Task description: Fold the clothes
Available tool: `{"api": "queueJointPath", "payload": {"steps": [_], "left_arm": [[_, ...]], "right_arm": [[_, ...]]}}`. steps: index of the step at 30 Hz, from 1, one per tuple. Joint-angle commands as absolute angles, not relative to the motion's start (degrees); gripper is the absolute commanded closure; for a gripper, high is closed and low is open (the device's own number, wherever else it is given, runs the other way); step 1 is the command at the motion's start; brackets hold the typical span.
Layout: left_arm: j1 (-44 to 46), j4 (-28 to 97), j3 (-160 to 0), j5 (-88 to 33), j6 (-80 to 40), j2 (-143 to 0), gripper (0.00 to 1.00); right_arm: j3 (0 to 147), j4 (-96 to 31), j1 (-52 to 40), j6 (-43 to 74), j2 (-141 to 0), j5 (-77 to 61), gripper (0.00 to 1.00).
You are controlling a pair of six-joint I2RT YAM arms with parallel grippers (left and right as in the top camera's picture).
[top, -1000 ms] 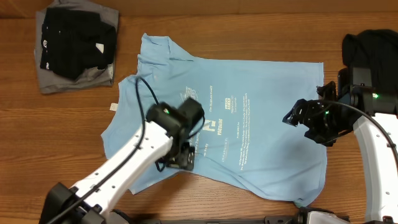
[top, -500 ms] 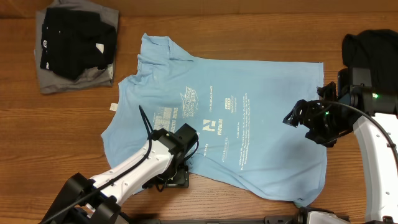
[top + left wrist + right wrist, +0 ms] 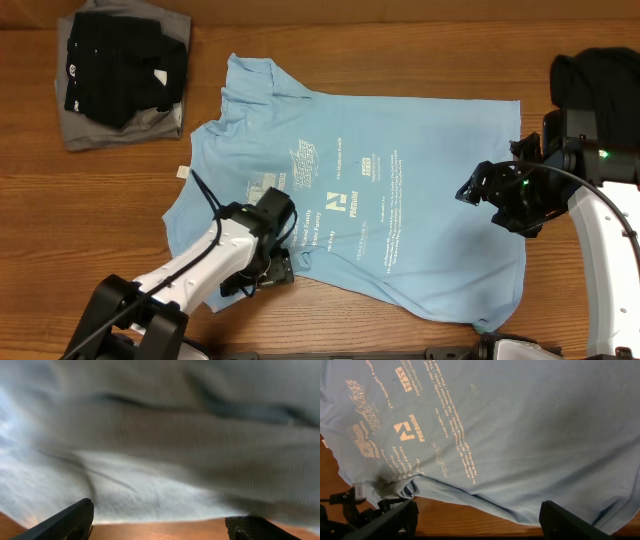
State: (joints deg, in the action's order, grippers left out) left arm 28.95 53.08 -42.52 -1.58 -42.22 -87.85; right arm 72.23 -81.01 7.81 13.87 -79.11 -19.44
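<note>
A wooden table (image 3: 400,40) with a brown grain carries a light-blue T-shirt (image 3: 430,150) spread flat and nearly filling the middle. Its long axis runs left to right, with the collar end and a small white tag towards the left and the hem towards the right. One sleeve points to the upper left. The knit is thin and soft, with shallow creases and pale lettering on the chest. At the upper left, well apart from the shirt, a folded black garment lies on a grey one in a square pile (image 3: 120,70). A crumpled black garment (image 3: 600,80) sits at the upper right edge. The right gripper (image 3: 495,195) hangs over the shirt's hem half with its fingers spread wide, and nothing is between them; it does not touch the cloth. The left gripper (image 3: 262,275) is low at the shirt's near edge on the collar side, where the cloth bunches. Its fingers (image 3: 75,520) are spread, with bare wood between them and the rippled fabric edge just beyond.
</note>
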Motion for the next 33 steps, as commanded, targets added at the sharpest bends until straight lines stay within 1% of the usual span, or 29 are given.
{"api": "queueJointPath", "payload": {"steps": [1,4,6,7,9,10,13,15,19,22,26,30,33], "left_arm": [[27.6,52.4,-42.3,-2.9,-39.8,-87.9,0.13],[27.7,52.7,-42.1,-4.3,-39.8,-87.9,0.20],[27.7,52.6,-41.7,-4.8,-39.8,-87.9,0.27],[27.7,52.6,-41.5,-5.0,-39.8,-87.9,0.33],[27.7,52.6,-41.3,-4.9,-39.8,-87.9,0.52],[27.7,52.6,-41.3,-5.0,-39.8,-87.9,0.64],[27.7,52.6,-41.4,-4.5,-39.8,-87.9,0.96],[27.7,52.9,-42.0,-4.2,-39.8,-87.8,0.96],[27.7,57.2,-46.5,0.0,-39.8,-87.8,0.96],[27.7,61.2,-51.7,4.4,-38.8,-87.8,0.96],[27.7,63.0,-57.9,8.0,-37.2,-87.8,0.96],[27.6,59.9,-61.9,10.7,-33.5,-87.8,0.96],[27.1,53.8,-62.2,11.2,-29.4,-87.9,0.96]], "right_arm": [[72.8,-81.1,7.6,13.7,-77.9,-19.1,0.18],[72.8,-81.1,7.6,13.7,-77.9,-19.1,0.18],[72.8,-81.1,7.6,13.7,-77.9,-19.1,0.18],[72.8,-81.1,7.6,13.7,-77.9,-19.1,0.18],[72.8,-81.1,7.6,13.7,-77.9,-19.2,0.18],[72.8,-81.1,7.6,13.7,-77.9,-19.1,0.18],[72.8,-81.2,7.6,13.7,-77.9,-19.2,0.19],[72.8,-81.4,7.6,13.7,-77.9,-19.2,0.20],[72.7,-81.5,7.6,13.7,-77.9,-19.1,0.29],[72.7,-81.5,7.6,13.7,-77.9,-19.2,0.30],[72.7,-81.5,7.6,13.7,-77.9,-19.1,0.30],[72.7,-81.5,7.6,13.7,-77.9,-19.1,0.30],[72.7,-81.5,7.6,13.7,-77.9,-19.1,0.30]]}}
